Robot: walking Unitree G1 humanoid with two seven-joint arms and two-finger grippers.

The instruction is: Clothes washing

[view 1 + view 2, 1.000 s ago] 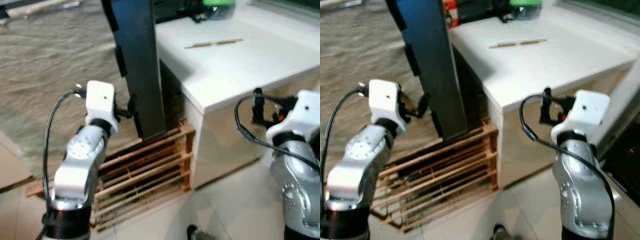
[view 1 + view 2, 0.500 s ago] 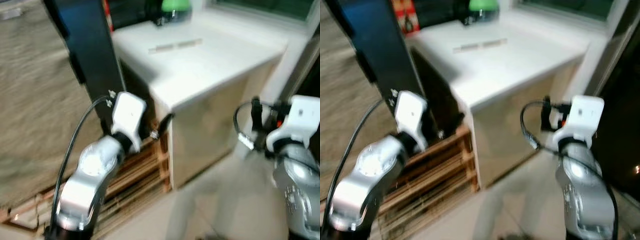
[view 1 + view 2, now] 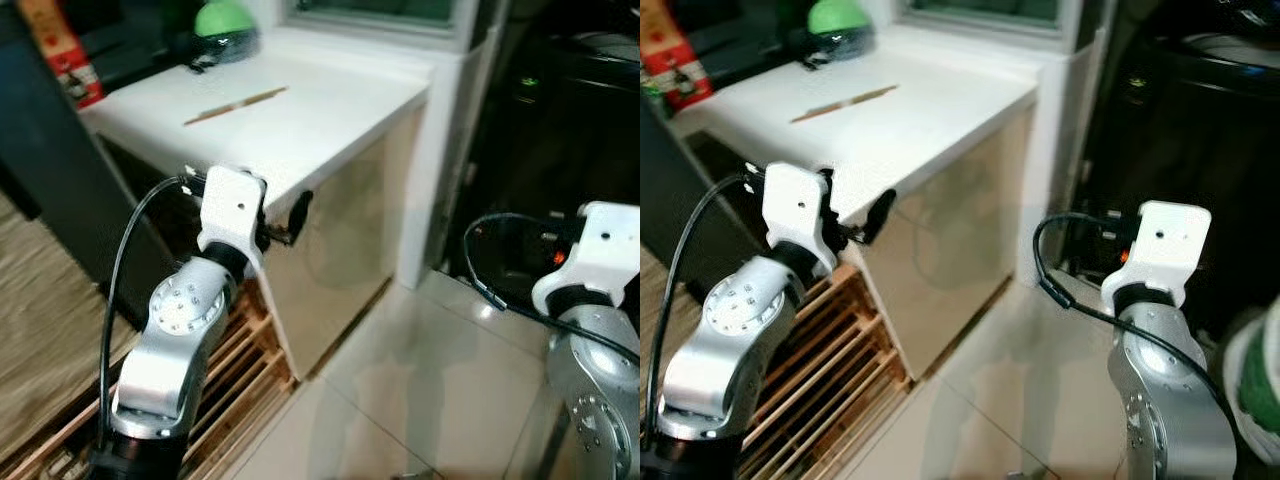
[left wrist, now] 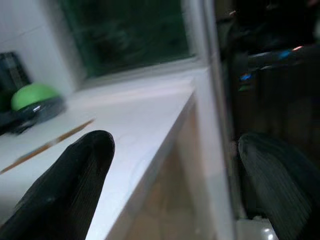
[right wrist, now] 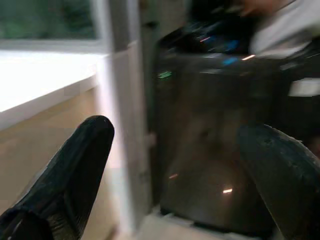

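A dark washing machine (image 3: 560, 130) stands in the shade to the right of a white pillar (image 3: 440, 170); small lights glow on its panel (image 5: 220, 45). My left gripper (image 4: 175, 165) is raised in front of the white counter's corner, open, with nothing between its black fingers (image 4: 75, 180). My right gripper (image 5: 175, 165) is also open and empty, and points at the machine's dark front (image 5: 215, 130) from a short way off. Something pale and blurred (image 5: 285, 30) sits at the machine's top; I cannot tell what it is.
The white counter (image 3: 330, 100) carries a thin wooden stick (image 3: 235, 104) and a green-topped object (image 3: 222, 22). A wooden slatted rack (image 3: 235, 365) lies on the floor at its left. Pale glossy tiles (image 3: 400, 400) run toward the machine. A green and white object (image 3: 1262, 385) sits low right.
The camera has swung to the right: the counter and rack slid left and the dark washing machine came into view. Both arms stay raised with grippers open.
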